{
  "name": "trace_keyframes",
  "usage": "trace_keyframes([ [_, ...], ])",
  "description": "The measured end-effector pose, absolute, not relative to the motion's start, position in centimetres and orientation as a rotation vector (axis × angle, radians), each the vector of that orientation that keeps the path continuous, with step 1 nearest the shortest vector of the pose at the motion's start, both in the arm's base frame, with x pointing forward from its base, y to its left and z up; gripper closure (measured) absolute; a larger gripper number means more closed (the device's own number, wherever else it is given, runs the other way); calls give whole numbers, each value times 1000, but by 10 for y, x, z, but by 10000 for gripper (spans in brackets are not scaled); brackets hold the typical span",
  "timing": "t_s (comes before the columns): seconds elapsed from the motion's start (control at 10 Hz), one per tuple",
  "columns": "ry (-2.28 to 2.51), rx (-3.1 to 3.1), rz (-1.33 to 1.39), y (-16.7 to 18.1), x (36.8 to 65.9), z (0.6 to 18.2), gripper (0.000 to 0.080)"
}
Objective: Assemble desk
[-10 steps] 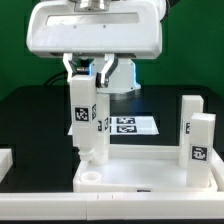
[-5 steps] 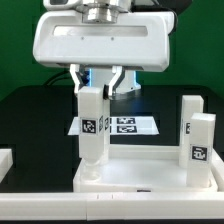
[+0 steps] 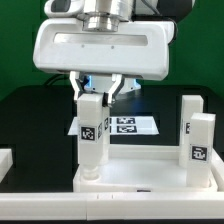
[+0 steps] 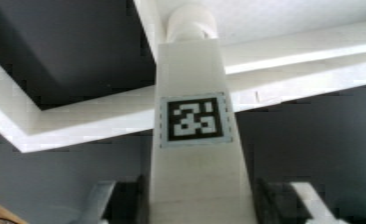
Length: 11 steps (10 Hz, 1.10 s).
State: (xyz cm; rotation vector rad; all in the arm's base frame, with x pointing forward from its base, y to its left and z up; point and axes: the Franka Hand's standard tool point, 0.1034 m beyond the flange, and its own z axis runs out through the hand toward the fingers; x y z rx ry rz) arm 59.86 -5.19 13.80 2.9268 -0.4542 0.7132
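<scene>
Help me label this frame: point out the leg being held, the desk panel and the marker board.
held leg (image 3: pixel 92 130), exterior view, on its tag.
desk panel (image 3: pixel 150 176), exterior view, bare flat surface.
marker board (image 3: pixel 140 126), exterior view, white area beside a tag.

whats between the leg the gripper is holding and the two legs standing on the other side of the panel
Only bare panel floor, seen in the exterior view. The gripper holds one leg over the corner socket; the two standing legs are at the exterior view's right.
</scene>
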Motion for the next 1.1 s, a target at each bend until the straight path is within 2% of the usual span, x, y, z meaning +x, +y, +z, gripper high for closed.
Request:
trace_keyframes([
  [0.8,-437,2924,697,-49,595,126,517],
  [0.9,-435,2925,697,-49,595,126,462],
  [1.0,-435,2925,697,-49,595,126,327],
  [1.1,-435,2925,697,-49,595,126,327],
])
